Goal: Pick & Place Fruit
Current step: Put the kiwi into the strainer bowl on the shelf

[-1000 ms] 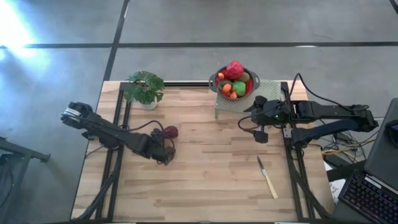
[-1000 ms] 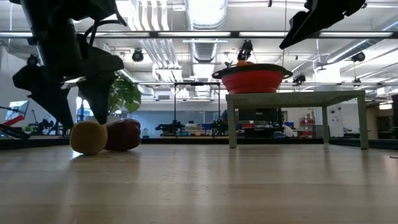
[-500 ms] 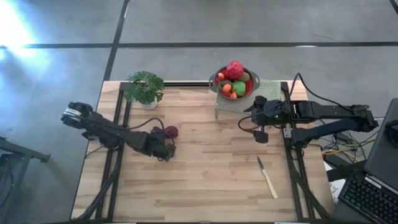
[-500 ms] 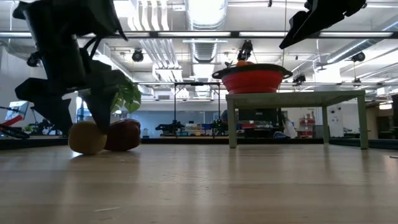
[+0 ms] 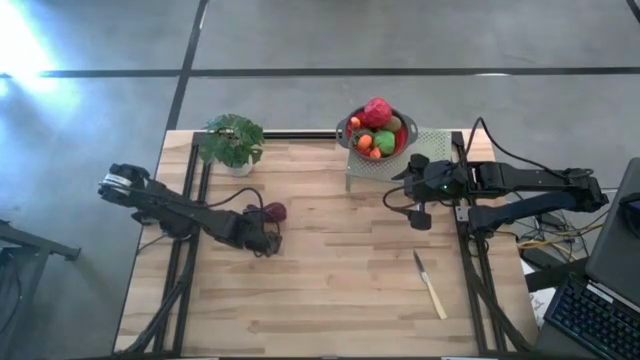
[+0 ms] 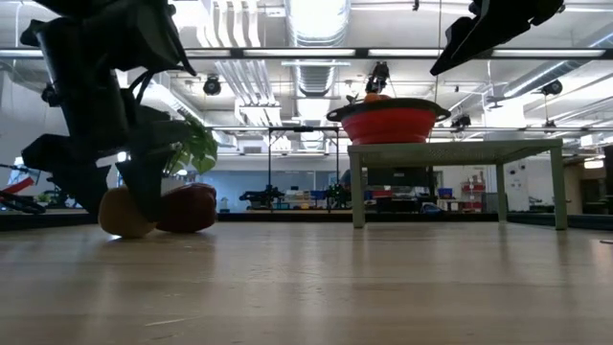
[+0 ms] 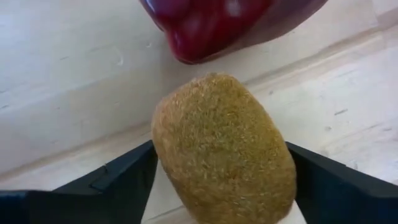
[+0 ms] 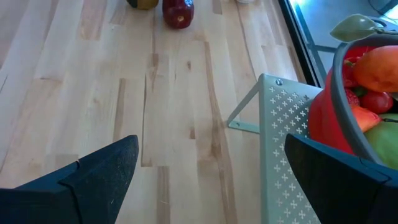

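The left pincer sat low on the bench toward nine o'clock, its fingers set wide around a brown kiwi, seemingly touching it, beside a dark red fruit. The right pincer hung wide open and empty near the red bowl of fruit at one o'clock.

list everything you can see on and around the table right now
kiwi: one, brown, fuzzy, on the table's left half, between the left gripper's fingers
dark red fruit: one, just beyond the kiwi
bowl: one, red, heaped with red, orange and green fruit, on the rack
rack: one, pale perforated metal, back of the table
potted plant: one, green, back left
knife: one, pale handle, front right
table: one, light wood
left gripper: low at the table, either side of the kiwi
right gripper: open, waiting beside the rack
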Controlling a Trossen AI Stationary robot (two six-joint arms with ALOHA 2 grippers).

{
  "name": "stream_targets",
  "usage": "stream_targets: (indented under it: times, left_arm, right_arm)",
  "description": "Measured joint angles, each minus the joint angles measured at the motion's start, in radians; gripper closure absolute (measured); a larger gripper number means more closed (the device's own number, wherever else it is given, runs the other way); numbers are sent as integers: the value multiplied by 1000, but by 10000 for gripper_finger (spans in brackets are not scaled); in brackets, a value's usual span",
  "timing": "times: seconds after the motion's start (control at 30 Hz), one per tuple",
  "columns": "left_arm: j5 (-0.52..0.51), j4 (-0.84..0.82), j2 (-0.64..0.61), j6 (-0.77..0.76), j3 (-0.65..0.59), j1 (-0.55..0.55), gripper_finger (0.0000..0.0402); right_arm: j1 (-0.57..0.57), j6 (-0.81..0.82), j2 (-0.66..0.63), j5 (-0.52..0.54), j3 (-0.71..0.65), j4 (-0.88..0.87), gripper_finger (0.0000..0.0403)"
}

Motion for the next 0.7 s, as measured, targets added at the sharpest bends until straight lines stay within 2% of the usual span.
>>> stream_targets:
  times: [0.33, 0.53, 0.7]
  left_arm:
    - [48, -1, -19, 33, 0, -1, 130]
    - [53, -1, -85, 36, 0, -25, 135]
    - [-27, 25, -156, 25, 0, -71, 135]
  right_arm:
    - [0, 7, 5, -1, 0, 4, 3]
    - [0, -9, 6, -1, 0, 10, 3]
    - [0, 26, 6, -1, 0, 22, 3]
